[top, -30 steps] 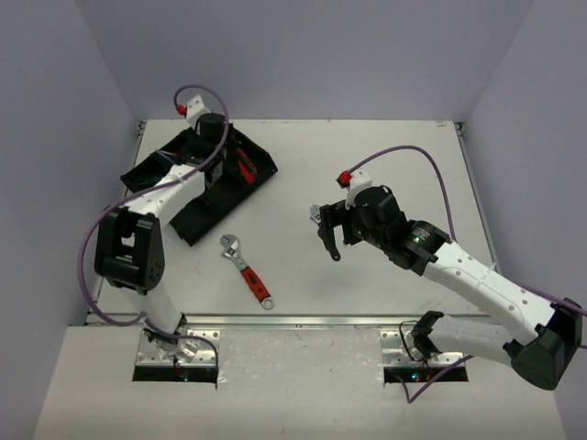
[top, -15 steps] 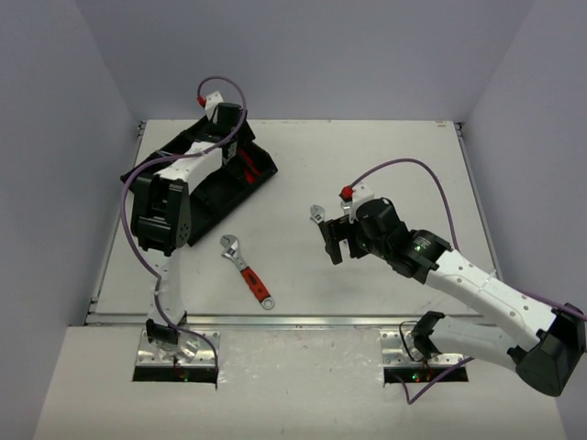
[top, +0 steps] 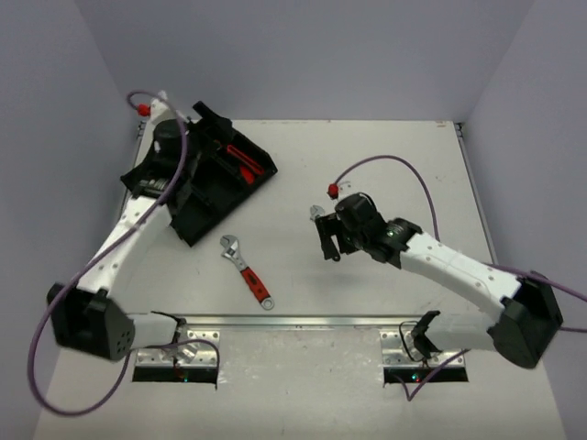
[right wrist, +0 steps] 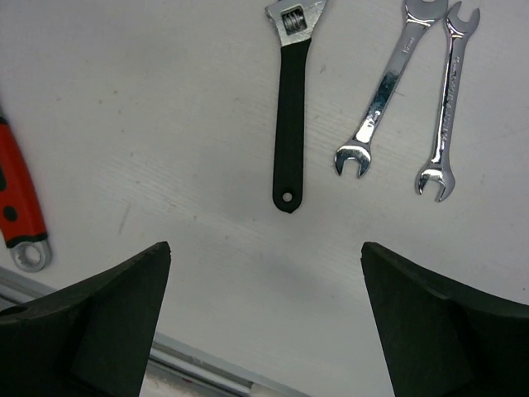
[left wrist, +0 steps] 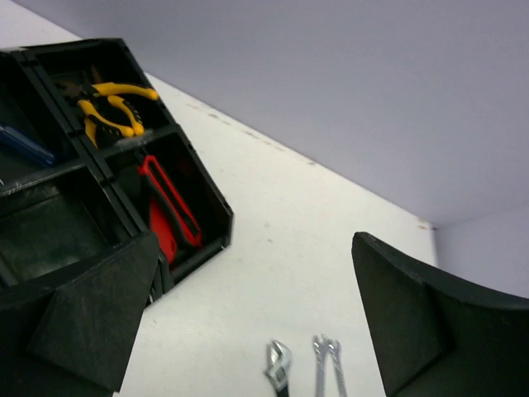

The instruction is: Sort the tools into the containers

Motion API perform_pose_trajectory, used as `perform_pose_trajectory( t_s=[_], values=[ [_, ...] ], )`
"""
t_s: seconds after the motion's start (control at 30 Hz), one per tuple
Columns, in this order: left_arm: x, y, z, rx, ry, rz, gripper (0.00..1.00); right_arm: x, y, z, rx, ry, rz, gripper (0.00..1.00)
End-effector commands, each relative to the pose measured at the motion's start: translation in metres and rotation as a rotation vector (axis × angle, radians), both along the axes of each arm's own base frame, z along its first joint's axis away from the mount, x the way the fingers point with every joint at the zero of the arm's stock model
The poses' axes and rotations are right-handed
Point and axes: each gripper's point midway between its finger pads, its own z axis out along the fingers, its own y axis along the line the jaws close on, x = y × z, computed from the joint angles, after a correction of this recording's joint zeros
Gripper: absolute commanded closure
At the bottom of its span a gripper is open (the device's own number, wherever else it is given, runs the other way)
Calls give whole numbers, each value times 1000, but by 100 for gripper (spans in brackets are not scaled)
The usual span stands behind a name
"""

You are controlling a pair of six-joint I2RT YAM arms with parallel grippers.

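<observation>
Top external: L gripper (top: 211, 124) over tray (top: 204, 216), far left; R gripper (top: 327, 243) mid-table; red-handled wrench (top: 246, 270) on table btw arms.
Left wrist: jaws wide apart, empty; pliers (left wrist: 111, 107) and utility knife (left wrist: 169, 211) in adjacent compartments.
Right wrist: jaws wide apart, empty, above black-handled wrench (right wrist: 291, 116) and spanners (right wrist: 387, 89).

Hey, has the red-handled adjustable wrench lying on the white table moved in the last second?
No. The red-handled adjustable wrench lies at the same spot and angle, just off the near corner of the black divided tray.

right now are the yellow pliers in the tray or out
In. The yellow pliers lie inside a black tray compartment, beside the one with the red knife.
</observation>
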Motion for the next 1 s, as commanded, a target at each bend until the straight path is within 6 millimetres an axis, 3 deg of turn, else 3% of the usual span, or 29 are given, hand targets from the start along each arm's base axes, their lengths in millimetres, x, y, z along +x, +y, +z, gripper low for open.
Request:
perform_pose_trajectory(
  t_s=[0.0, 0.03, 0.1, 0.2, 0.33, 0.5, 0.67, 0.97],
  values=[
    [-80, -22, -6, -157, -81, -173, 0, 34, 10, 1, -47, -1, -63, 13],
    [-97, -24, -19, -158, -63, -201, 0, 39, 9, -6, -69, 25, -71, 22],
    [-121, -23, -36, -137, -9, -229, 0, 43, 18, -28, -107, 122, -40, 27],
    [-149, -19, -48, -96, 27, -249, 0, 56, 27, -35, -141, 178, -19, 37],
    [-184, -8, -48, 8, 31, -275, 0, 79, 31, -58, -194, 293, -18, 55],
    [-199, 9, -66, 117, 104, -246, 0, 103, 28, -78, -250, 346, -20, 58],
    [-202, 1, -68, 104, 82, -291, 0, 114, 22, -108, -278, 416, -29, 59],
    [-202, -8, -72, 98, 81, -345, 0, 105, 27, -153, -260, 553, 17, 74]
  ],
)
